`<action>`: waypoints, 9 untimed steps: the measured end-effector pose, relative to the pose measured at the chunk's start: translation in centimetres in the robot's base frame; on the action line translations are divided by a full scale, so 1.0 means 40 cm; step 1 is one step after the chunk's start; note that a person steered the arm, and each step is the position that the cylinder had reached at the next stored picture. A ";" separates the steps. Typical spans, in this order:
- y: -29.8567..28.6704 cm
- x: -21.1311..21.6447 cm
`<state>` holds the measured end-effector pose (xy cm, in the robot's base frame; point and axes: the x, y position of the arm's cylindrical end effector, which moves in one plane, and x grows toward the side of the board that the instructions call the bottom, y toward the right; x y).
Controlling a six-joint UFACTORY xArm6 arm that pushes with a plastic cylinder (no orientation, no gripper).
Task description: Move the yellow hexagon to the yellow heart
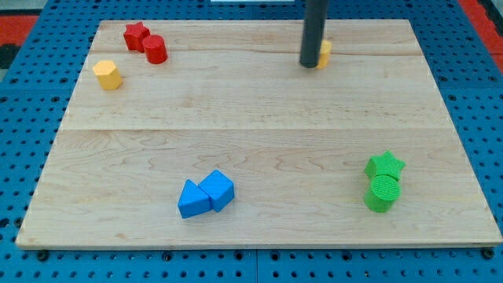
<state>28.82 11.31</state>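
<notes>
The yellow hexagon [108, 75] sits near the desk [259, 149] left edge, upper area, just beside the red star [136, 34] and red cylinder [155, 49]. The yellow heart [324, 53] lies near the top edge, touching my tip [311, 64], which partly hides it. No pincer is fitted. Bare wood separates them.

Wooden bench [259, 141], carrying:
- yellow hexagon [108, 75], far left
- red star [136, 35] touching red cylinder [155, 49]
- yellow block [324, 53], half hidden behind my tip [310, 64]
- two touching blue blocks [206, 193]
- green star [385, 165] against green cylinder [382, 193]
</notes>
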 end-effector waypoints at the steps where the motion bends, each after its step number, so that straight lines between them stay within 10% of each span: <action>1: 0.121 -0.019; 4: 0.017 0.076; 6: -0.679 0.312; 7: -1.016 0.188; 8: -1.015 0.142; 9: -0.693 0.142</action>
<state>34.50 -16.40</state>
